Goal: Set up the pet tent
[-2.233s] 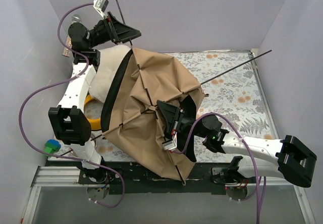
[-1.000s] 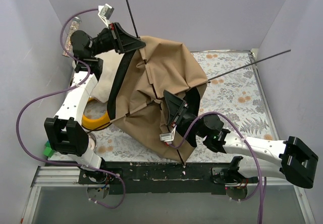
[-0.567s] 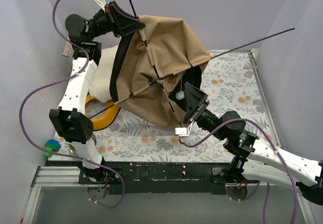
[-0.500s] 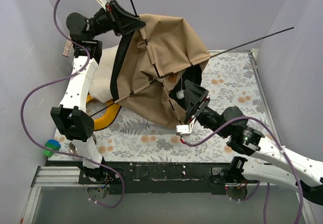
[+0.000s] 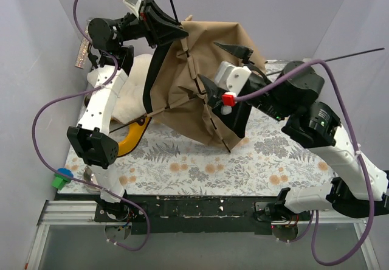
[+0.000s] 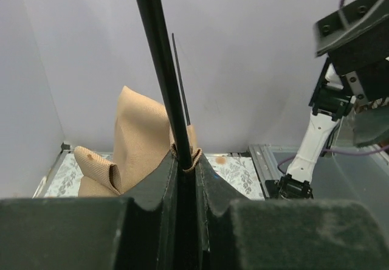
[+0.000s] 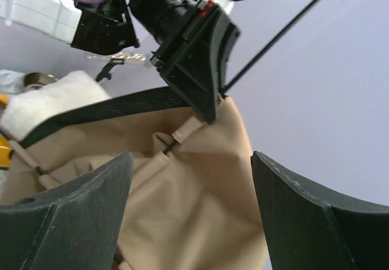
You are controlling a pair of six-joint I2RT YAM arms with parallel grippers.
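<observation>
The floral mat (image 5: 255,166) covers the table. Over its far left part hangs the pet tent (image 5: 203,36), a crumpled tan bulk lifted off the surface. Its high corner is at the back left and its loose hem droops toward the middle of the mat, so its long axis runs from far-left-high to centre-low. Behind it, by the left wall, lies the white cushion (image 5: 138,75), with the yellow bowl stand (image 5: 130,139) just in front.

My left gripper (image 5: 173,30) carries the tent's top. Its jaws are clamped on a thin black pole (image 6: 165,69) right where it leaves the fabric loop, and the pole rises steeply past my fingers.

My right gripper (image 5: 222,69) is spread wide with nothing between its fingers. It faces left at the tent's right flank, close to the fabric; I cannot tell whether it touches. A second pole (image 5: 352,56) juts out rightward behind my right arm, so I judge that arm the nearer one for it.
</observation>
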